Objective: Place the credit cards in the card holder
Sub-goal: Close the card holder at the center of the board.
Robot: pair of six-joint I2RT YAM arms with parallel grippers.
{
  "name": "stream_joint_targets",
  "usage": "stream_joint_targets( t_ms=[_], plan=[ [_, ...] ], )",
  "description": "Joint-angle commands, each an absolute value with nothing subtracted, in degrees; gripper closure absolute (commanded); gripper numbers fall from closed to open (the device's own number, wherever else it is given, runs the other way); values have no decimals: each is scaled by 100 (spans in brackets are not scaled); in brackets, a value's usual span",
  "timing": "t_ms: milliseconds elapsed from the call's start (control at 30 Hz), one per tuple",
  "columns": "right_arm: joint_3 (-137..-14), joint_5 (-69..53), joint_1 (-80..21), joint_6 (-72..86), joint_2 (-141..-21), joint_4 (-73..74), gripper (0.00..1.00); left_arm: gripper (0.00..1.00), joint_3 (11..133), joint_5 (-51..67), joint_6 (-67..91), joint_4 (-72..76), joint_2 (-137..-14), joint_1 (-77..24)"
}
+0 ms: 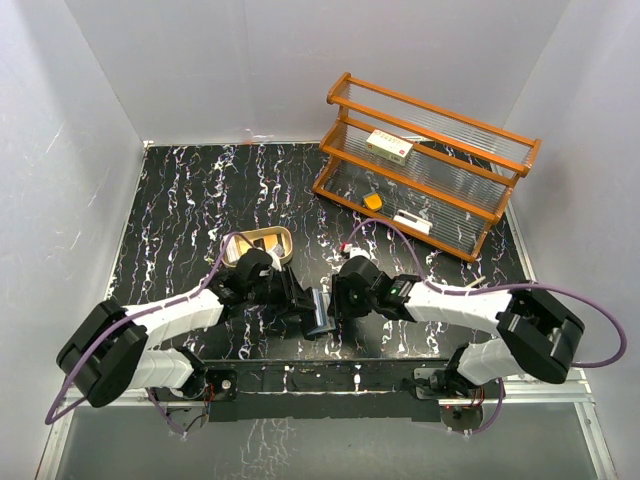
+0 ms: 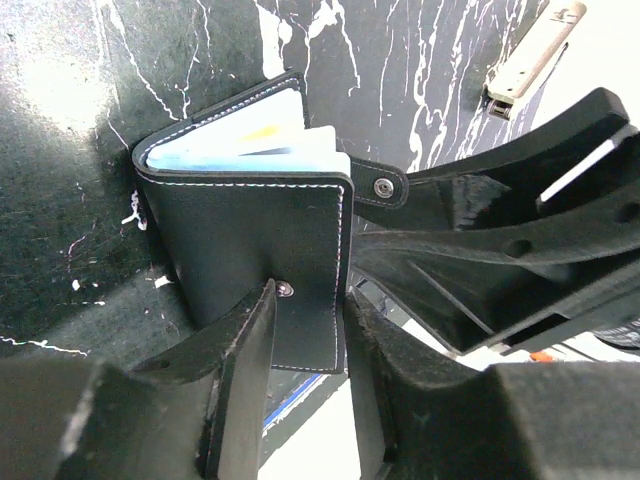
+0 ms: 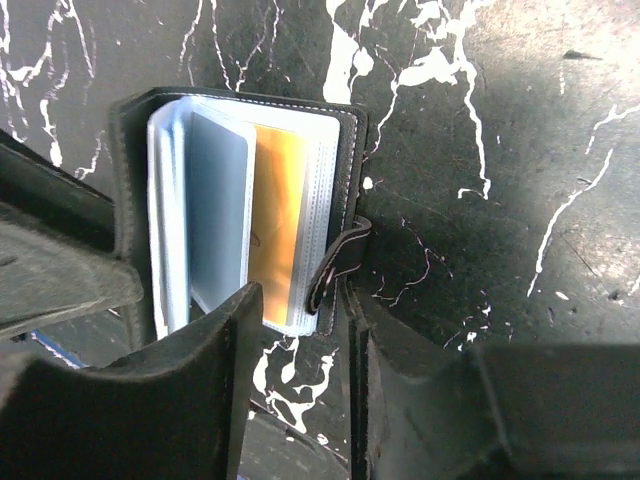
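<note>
Top view: wallet (image 1: 318, 312) mostly hidden between left gripper (image 1: 303, 303) and right gripper (image 1: 337, 298) | orange item (image 1: 373, 201) on rack (image 1: 440, 113) too small to identify | Left wrist: wallet's lower corner behind finger (image 2: 235, 380), grip undecidable; pale object (image 2: 528, 52) cut by top edge | Right wrist: cards (image 3: 278, 220) blurred behind sleeves

Black marbled table (image 1: 180, 200) bears a wooden rack (image 1: 450, 172) and oval tray (image 1: 286, 243).

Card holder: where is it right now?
Top view: the card holder is half-open, near the middle of the table's front edge, between the left gripper and the right gripper, with the tan tray behind it to the left.
</note>
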State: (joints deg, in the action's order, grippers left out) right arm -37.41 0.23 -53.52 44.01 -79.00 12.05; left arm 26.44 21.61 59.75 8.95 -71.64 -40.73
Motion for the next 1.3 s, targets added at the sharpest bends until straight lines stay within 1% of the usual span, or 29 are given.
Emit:
stream_joint_targets(
  t_ms=[0, 167, 300, 400, 500, 600, 667, 733, 800, 900, 1000, 1100, 1167, 1267],
  plan=[
    [-3705, 258, -5367, 4450, -7471, 1188, 63, 70, 2845, 2009, 5681, 482, -7268, -4095],
    [-3582, 243, -5370, 4551, -7138, 1177, 55, 75, 3049, 1783, 5481, 36, -7370, -4089],
    [-3419, 164, -5367, 4646, -6886, 957, 54, 78, 3052, 1775, 5449, 83, -7493, -4091],
    [-3408, 205, -5365, 4643, -6815, 926, 57, 78, 3073, 1837, 5435, 134, -7633, -4095],
    [-3410, 213, -5367, 4641, -6819, 914, 58, 65, 3117, 1911, 5430, 199, -7722, -4094],
    [-3408, 204, -5364, 4644, -6820, 877, 59, 59, 3141, 1884, 5449, 188, -7713, -4095],
    [-3409, 187, -5365, 4648, -6832, 847, 59, 52, 3198, 1852, 5436, 116, -7680, -4091],
    [-3397, 177, -5369, 4664, -6845, 815, 59, 51, 3269, 1831, 5415, 53, -7650, -4093],
    [-3396, 166, -5365, 4662, -6870, 792, 59, 54, 3328, 1751, 5393, -48, -7582, -4094],
    [-3403, 141, -5370, 4669, -6903, 751, 62, 66, 3414, 1519, 5357, -301, -7480, -4091],
    [-3427, 114, -5357, 4685, -6942, 727, 62, 74, 3527, 1334, 5247, -538, -7514, -4095],
    [-3411, 154, -5369, 4712, -6970, 706, 58, 80, 3537, 1351, 5204, -433, -7664, -4096],
    [-3397, 181, -5367, 4719, -6976, 682, 56, 83, 3505, 1460, 5188, -283, -7804, -4091],
    [-3404, 184, -5362, 4705, -7032, 651, 53, 83, 3458, 1531, 5170, -180, -8061, -4090]
  ],
)
